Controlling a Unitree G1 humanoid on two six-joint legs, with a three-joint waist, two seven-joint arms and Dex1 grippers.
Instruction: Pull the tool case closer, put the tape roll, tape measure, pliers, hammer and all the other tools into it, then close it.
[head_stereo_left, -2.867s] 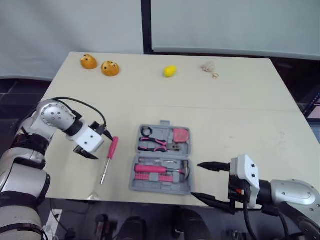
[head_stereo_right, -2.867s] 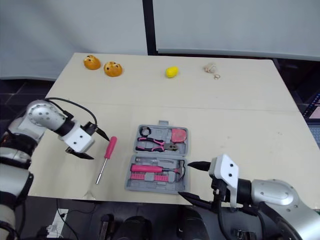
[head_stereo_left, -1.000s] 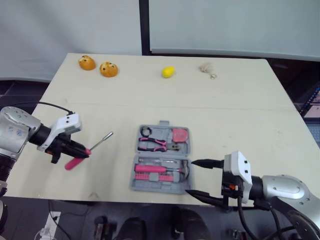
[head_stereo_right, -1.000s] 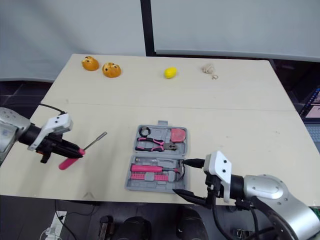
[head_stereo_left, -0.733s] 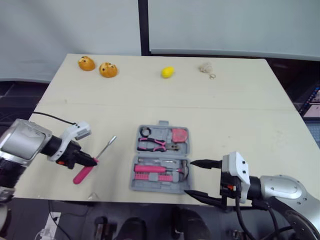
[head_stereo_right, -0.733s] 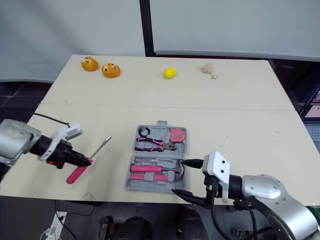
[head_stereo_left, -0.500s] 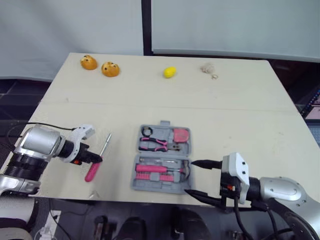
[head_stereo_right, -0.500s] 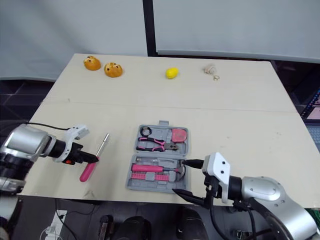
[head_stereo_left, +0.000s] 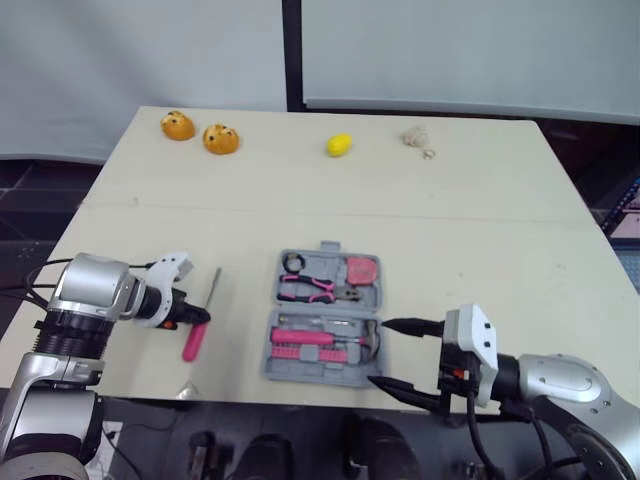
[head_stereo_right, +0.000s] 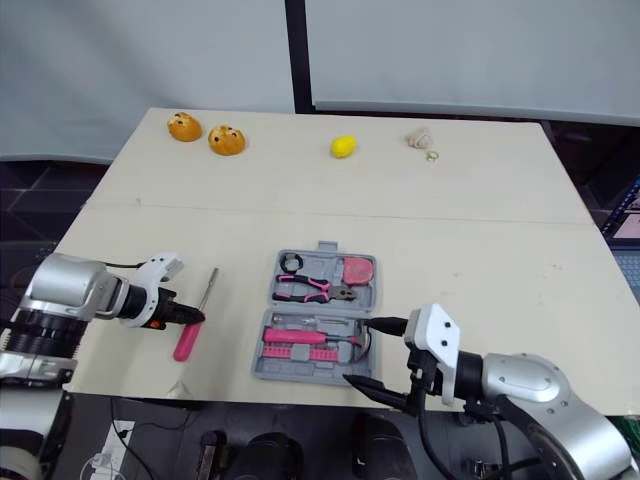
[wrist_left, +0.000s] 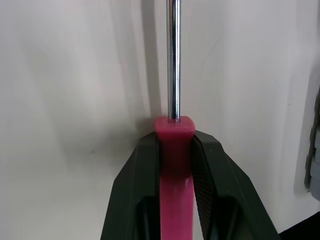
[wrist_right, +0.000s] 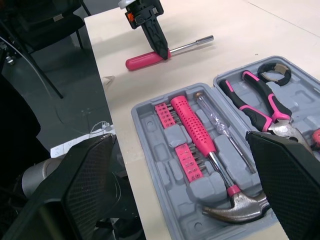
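Observation:
The grey tool case (head_stereo_left: 268, 352) lies open near the table's front edge. It holds black-and-pink pliers (head_stereo_left: 305, 290), a pink-handled hammer (head_stereo_left: 320, 340), a pink tape measure (head_stereo_left: 362, 270) and a black tape roll (head_stereo_left: 292, 263). To the case's left, my left gripper (head_stereo_left: 198, 318) is shut on a pink-handled screwdriver (wrist_left: 173, 145). Its steel shaft (head_stereo_left: 212, 285) points away from me, low over the table. Whether it touches the table I cannot tell. My right gripper (head_stereo_left: 380, 353) stands wide open at the case's front right corner, holding nothing.
Along the far edge lie two orange round things (head_stereo_left: 177, 125) (head_stereo_left: 221, 138), a yellow lemon-like thing (head_stereo_left: 339, 144) and a small beige object (head_stereo_left: 416, 134). The table's front edge (head_stereo_left: 150, 388) runs just below both grippers.
My left gripper has taken hold of the screwdriver and turned it so the shaft points away. The right gripper has stayed open by the case.

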